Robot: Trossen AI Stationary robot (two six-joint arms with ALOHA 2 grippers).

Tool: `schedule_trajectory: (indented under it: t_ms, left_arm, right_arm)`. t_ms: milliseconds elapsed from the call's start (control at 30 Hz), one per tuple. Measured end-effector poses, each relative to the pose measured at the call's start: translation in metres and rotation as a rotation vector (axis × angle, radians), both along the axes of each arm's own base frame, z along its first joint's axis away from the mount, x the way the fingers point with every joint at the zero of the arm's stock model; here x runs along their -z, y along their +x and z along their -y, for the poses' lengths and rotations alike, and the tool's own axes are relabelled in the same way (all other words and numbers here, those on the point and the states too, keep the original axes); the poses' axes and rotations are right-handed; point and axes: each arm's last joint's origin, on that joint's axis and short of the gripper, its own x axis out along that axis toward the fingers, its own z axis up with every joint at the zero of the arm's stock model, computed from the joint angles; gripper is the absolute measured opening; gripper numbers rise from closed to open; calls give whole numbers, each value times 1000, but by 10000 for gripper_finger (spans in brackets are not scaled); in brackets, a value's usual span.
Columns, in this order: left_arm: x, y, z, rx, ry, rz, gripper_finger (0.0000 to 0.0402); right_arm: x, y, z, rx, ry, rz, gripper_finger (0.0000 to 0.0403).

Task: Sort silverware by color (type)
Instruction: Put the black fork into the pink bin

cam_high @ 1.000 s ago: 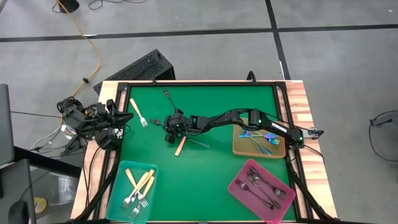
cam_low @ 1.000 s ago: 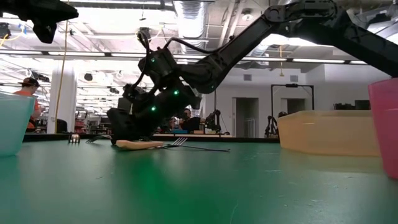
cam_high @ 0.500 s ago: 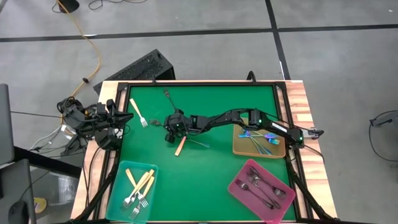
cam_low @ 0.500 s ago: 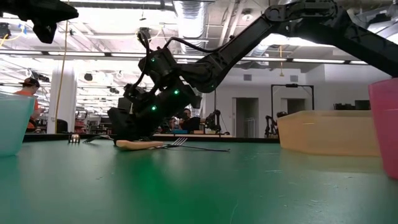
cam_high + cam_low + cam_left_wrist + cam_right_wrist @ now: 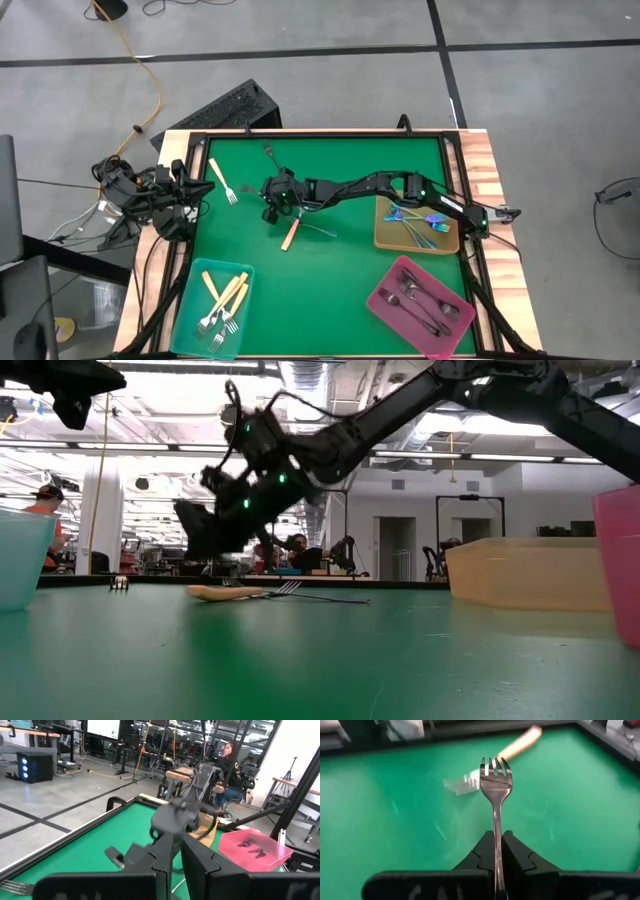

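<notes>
A slim dark grey metal fork (image 5: pixel 495 787) stands pinched by its handle between the two dark fingers of the right gripper (image 5: pixel 498 851), tines pointing away from the wrist. That gripper (image 5: pixel 272 198) hangs above the green table mat (image 5: pixel 340 275), left of its centre and toward the far edge, lifted clear of the surface in the low view (image 5: pixel 205 530).

Just beside it on the mat lie a cream-handled fork (image 5: pixel 290 235) and a thin iridescent blue utensil crossing near it. Another cream-handled fork (image 5: pixel 221 182) lies close to the far left corner, and a dark fork (image 5: pixel 271 156) lies near the far edge.

At the near left corner, the teal plastic tray (image 5: pixel 190 305) holds several cream-handled forks (image 5: pixel 226 301). The tan tray (image 5: pixel 386 238) by the right edge holds iridescent blue forks (image 5: pixel 418 221). The pink tray (image 5: pixel 385 305) at the near right corner holds dark forks (image 5: pixel 421 301).

The left gripper (image 5: pixel 190 193) waits at the left edge of the table, over the rim; its fingers (image 5: pixel 197 865) are closed together with nothing between them.
</notes>
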Motion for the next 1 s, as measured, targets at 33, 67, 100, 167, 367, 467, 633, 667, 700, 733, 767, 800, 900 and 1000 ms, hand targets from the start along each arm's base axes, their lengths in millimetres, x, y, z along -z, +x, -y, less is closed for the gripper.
schedule_trajectory:
  t_ms: [33,67,100,167,367,467,633,667,700,733,767,800,900,1000]
  left_arm:
    - [0,0,0,0,0,-1,22]
    - [0,0,0,0,0,0,22]
    - [0,0,0,0,0,-1,22]
    - [0,0,0,0,0,0,22]
    - [0,0,0,0,0,0,22]
    - [0,0,0,0,0,0,22]
    - [0,0,0,0,0,0,22]
    - [0,0,0,0,0,0,22]
    - [0,0,0,0,0,0,22]
    - [0,0,0,0,0,0,22]
    - [0,0,0,-1,0,0,22]
    - [0,0,0,-1,0,0,22]
    - [0,0,0,-9,1,1,22]
    - [0,0,0,-17,0,1,22]
  right_arm:
    - [-5,0,1,1,-1,10,35]
    - [-11,0,2,4,-1,14,35]
    - [-15,-2,3,3,1,4,35]
    - [-20,-1,4,5,-1,19,35]
    - [-61,-9,3,22,-31,47,35]
    - [-78,-15,3,26,-36,41,35]
    - [-106,-27,0,21,-68,12,35]
    - [-114,-31,-1,18,-74,6,35]
    - [-122,-34,-1,15,-84,12,35]
    - [-130,-37,-2,12,-92,19,35]
    - [-136,-41,-1,13,-95,13,35]
    - [-142,-45,0,16,-99,-1,35]
    - [-157,-55,1,32,-141,-24,35]
    - [-178,-69,3,45,-182,-52,35]
